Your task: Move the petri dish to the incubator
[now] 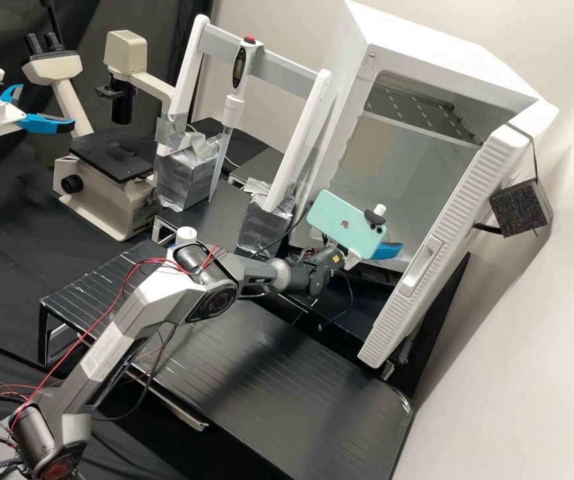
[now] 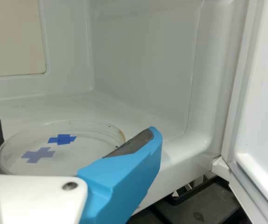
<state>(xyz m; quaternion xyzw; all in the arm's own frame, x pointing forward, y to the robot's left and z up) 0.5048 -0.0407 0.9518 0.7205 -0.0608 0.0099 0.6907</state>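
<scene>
At the lower part of the open incubator (image 1: 427,177), my gripper (image 1: 388,251) has one blue finger showing beside the phone. In the wrist view, the gripper (image 2: 73,131) is shut on the petri dish (image 2: 85,156), a clear round dish with two blue cross-shaped marks, its rim between the dark finger pads. The dish is level or nearly so, over the white floor of the incubator (image 2: 164,165), just inside the opening. Whether its underside touches that floor, I cannot tell.
The incubator door (image 1: 443,247) stands open on the right. A mint phone (image 1: 347,223) is mounted by the wrist. Left of the incubator are a pipette stand (image 1: 313,110) and a microscope (image 1: 107,193); a black rack (image 1: 280,373) lies below the arm.
</scene>
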